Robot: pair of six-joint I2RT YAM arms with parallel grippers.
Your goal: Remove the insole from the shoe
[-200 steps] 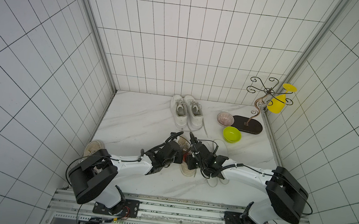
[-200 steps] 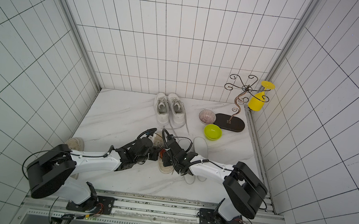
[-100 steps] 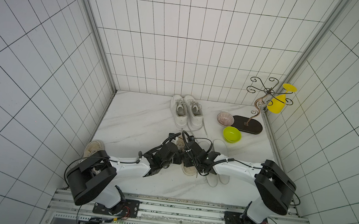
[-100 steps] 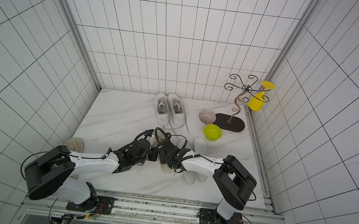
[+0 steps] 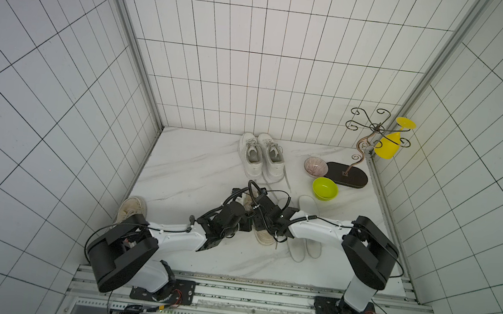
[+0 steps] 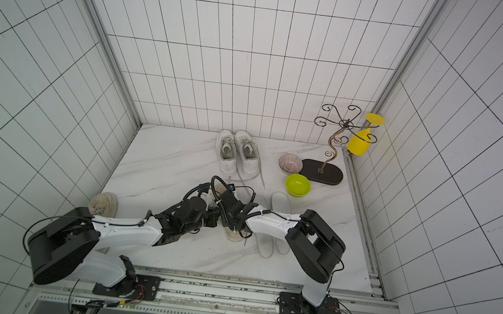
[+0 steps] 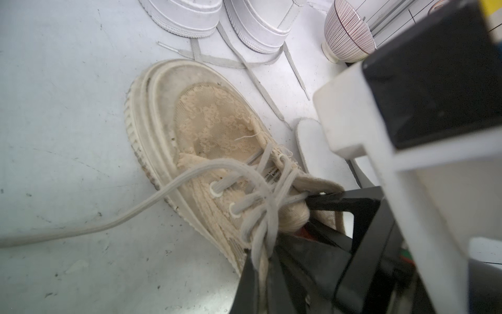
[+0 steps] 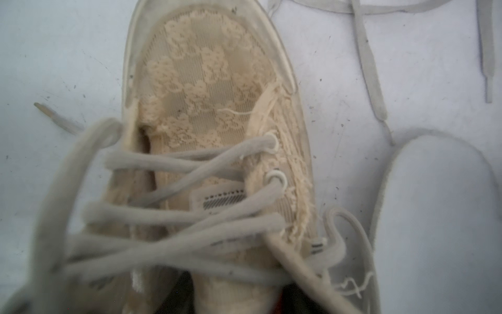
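Overhead, in both top views, the two arms are meeting over a beige lace sneaker (image 5: 262, 238) that is lying near the front middle of the marble tabletop (image 5: 196, 170), heel toward the robot's base. The left gripper (image 5: 246, 221) is reaching it from the left and the right gripper (image 5: 261, 212) from the right, and together they are covering most of the shoe. Two loose white insoles (image 5: 309, 204) are lying just beside it on the right. A pair of white sneakers (image 5: 261, 156) is standing by the back wall, and a second beige shoe (image 5: 131, 212) is sitting at the left edge.

From the left wrist, the left gripper is pinching closed on the sneaker's (image 7: 214, 127) lace-side rim. One black finger (image 7: 336, 202) of the right gripper is poking into the shoe's mouth; how wide that gripper is standing I cannot tell. The sneaker's own insole is hiding behind laces and fingers.

From the right wrist, the camera is looking down on the lace toe (image 8: 206, 81) and slack grey laces (image 8: 190, 163), with one loose insole just beside them.
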